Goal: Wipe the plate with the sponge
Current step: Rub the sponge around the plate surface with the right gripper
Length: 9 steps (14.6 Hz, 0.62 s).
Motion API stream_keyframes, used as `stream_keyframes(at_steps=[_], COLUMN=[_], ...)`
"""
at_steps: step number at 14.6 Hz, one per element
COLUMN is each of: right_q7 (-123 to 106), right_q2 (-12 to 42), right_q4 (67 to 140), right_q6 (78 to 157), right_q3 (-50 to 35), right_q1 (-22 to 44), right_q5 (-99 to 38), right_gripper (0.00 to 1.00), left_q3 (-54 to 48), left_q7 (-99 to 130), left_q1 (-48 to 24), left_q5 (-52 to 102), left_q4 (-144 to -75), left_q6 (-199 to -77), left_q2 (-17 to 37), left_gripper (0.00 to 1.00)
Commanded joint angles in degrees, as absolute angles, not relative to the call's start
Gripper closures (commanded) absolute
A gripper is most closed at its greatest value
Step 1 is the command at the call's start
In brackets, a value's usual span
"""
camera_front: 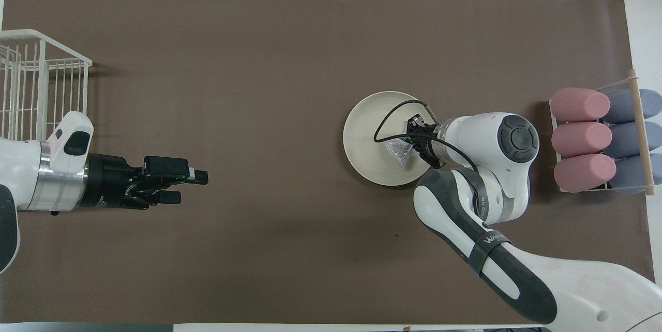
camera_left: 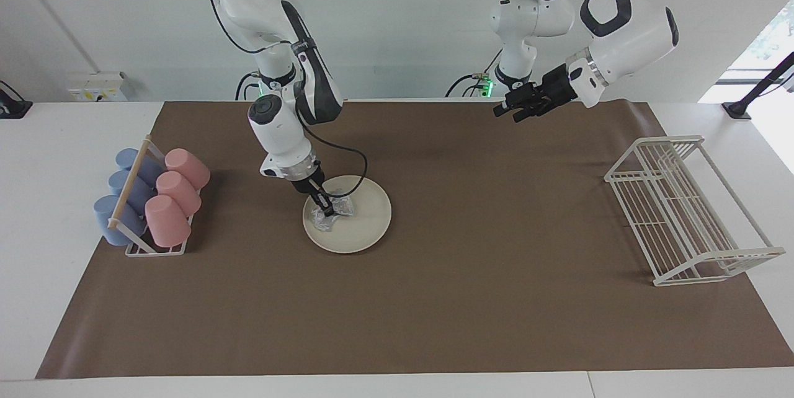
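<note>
Wire rack [camera_front: 36, 89] cut by frame edge — sponge [camera_front: 399, 148] partly hidden under right claw [camera_front: 414, 138].

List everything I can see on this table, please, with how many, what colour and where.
plate: one, cream-white, on the brown mat.
sponge: one, silvery, on the plate, in the right gripper.
pink cups: three, pink, lying in the cup rack.
blue cups: three, blue, in the same rack beside the pink ones.
cup rack: one, white wire, toward the right arm's end.
wire rack: one, white, toward the left arm's end.
mat: one, brown, covering the table.
right gripper: shut on the sponge.
left gripper: open, waiting over the mat.
</note>
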<state>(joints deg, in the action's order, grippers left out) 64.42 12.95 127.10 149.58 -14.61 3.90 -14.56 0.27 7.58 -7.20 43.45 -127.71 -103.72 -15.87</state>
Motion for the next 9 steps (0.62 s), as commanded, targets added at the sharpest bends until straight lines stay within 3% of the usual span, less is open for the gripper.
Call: stream_keyframes(at_steps=[1, 3, 9], right_q7=[69.59, 73.81, 75.49], right_q2=[13.36, 13.36, 12.92], right_q4=[128.41, 128.41, 126.04], right_q6=[150.47, 150.56, 148.72], right_q3=[-14.94, -14.94, -14.94], right_q1=[6.67, 9.48, 9.58], right_q5=[-15.12, -15.12, -15.12], right_gripper=[1.0, 1.0, 1.0], left_q3=[-0.35, -0.35, -0.44], left_q7=[9.31, 9.4, 9.76], left_q1=[-6.68, -6.68, -6.77], left_q5=[42.1, 42.1, 42.1], left_q4=[-126.65, -126.65, -125.87], left_q6=[-103.8, -103.89, -104.06], left_q2=[-15.64, -15.64, -15.38], left_gripper=[0.0, 0.0, 0.0])
